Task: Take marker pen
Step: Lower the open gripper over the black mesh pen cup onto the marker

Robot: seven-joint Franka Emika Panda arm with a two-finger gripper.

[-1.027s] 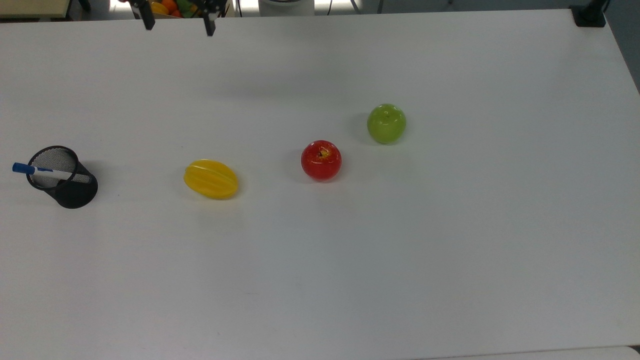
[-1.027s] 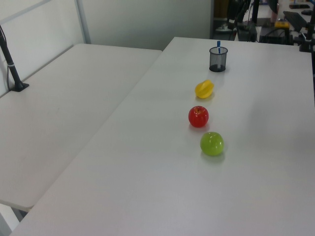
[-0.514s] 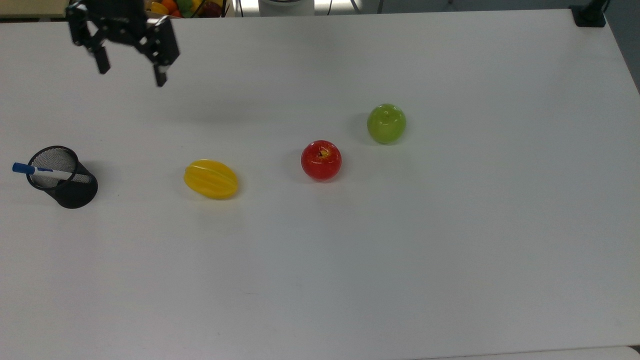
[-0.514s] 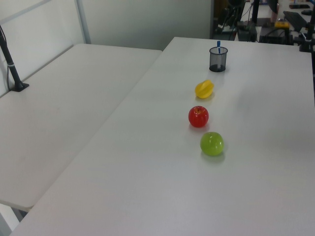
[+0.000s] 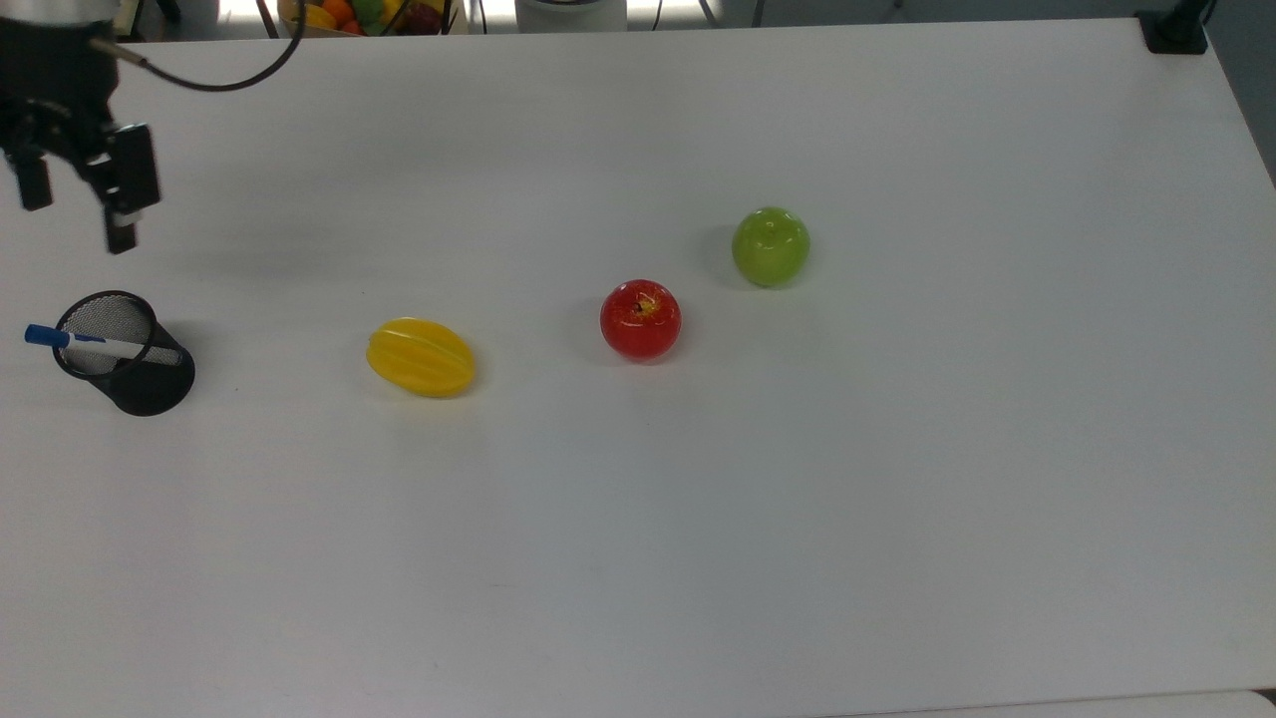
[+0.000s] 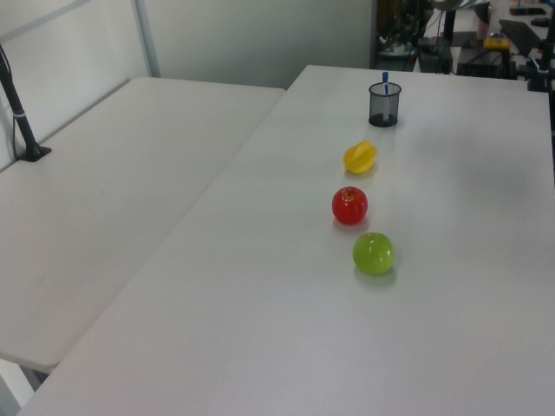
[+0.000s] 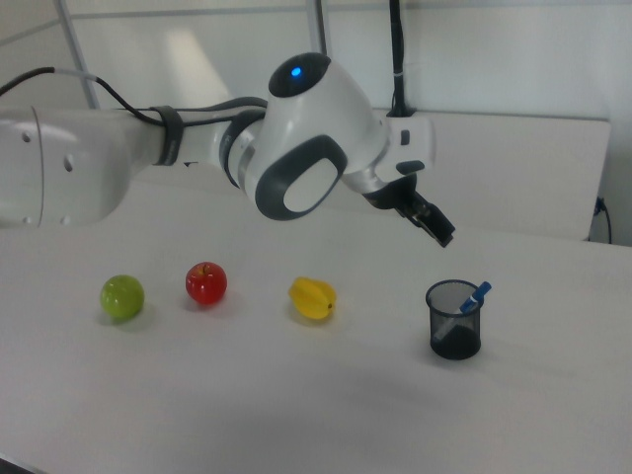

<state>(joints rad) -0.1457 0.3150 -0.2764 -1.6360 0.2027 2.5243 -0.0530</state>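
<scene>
On the white table (image 5: pixel 897 499) lie a green apple (image 5: pixel 771 245), a red apple (image 5: pixel 640 319) and a yellow starfruit (image 5: pixel 420 356) in a row. My pincer (image 5: pixel 78 217) hangs released, fingers apart, above and apart from the black mesh cup (image 5: pixel 135 369). The marker pen (image 5: pixel 80 341) leans inside that cup, blue cap jutting over the rim.

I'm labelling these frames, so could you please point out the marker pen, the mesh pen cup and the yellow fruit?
marker pen (image 5: pixel 45 336): top view, on its blue cap.
mesh pen cup (image 5: pixel 155 389): top view, on its black outer wall.
yellow fruit (image 5: pixel 421 357): top view, on its ridged middle.
</scene>
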